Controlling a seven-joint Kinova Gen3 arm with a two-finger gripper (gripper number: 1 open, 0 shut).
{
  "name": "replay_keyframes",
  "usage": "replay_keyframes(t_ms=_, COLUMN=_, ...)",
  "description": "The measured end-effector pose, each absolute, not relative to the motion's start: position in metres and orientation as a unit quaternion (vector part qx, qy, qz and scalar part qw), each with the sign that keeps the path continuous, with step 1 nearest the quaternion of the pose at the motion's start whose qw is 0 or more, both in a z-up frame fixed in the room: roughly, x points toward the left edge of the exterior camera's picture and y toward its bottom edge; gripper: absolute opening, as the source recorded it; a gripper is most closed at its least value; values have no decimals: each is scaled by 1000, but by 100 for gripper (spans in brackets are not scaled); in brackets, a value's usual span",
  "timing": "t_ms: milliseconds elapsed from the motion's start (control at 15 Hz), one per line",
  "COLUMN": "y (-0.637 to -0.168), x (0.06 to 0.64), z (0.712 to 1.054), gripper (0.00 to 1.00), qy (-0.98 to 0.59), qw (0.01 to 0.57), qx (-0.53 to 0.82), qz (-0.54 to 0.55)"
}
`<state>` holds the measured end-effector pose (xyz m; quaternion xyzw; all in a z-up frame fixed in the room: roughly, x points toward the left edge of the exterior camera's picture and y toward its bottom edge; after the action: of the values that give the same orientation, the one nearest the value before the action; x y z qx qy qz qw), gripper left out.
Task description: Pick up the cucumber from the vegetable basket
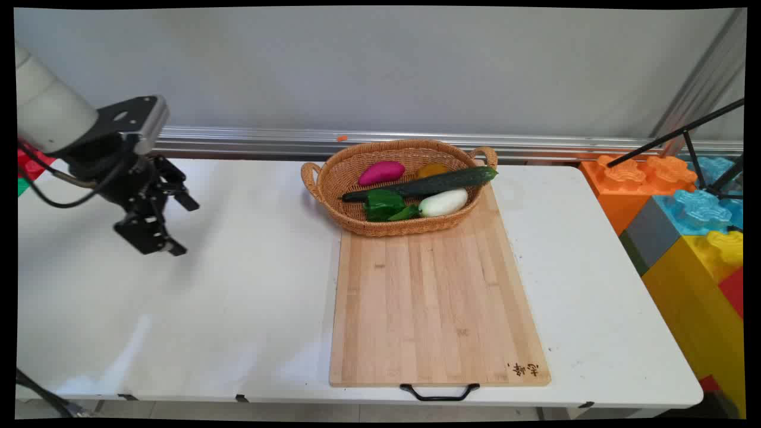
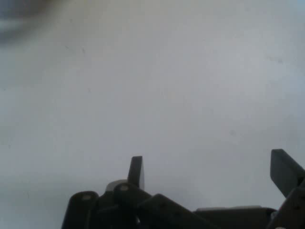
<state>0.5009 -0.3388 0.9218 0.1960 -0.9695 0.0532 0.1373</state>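
The black two-finger gripper [image 1: 185, 227], fingers spread wide with nothing between them, hangs above the bare left part of the white tabletop [image 1: 238, 285], well apart from the woven wicker basket [image 1: 351, 223] of vegetables at the far end of the pale wooden cutting board [image 1: 437, 309].

One basket [image 1: 351, 223], five vegetables [image 1: 381, 172], one cutting board [image 1: 434, 309]
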Motion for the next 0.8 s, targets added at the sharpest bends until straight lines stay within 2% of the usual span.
replay_keyframes(t_ms=200, y=-355, x=481, z=920, gripper=100, qy=-958, qw=171, qx=215, qz=84)
replay_keyframes(t_ms=467, y=-393, x=435, z=937, gripper=100, qy=-944, qw=206, qx=216, qz=140)
replay_keyframes(t_ms=800, y=-446, x=383, z=945, gripper=100, qy=-934, qw=228, qx=207, qz=179)
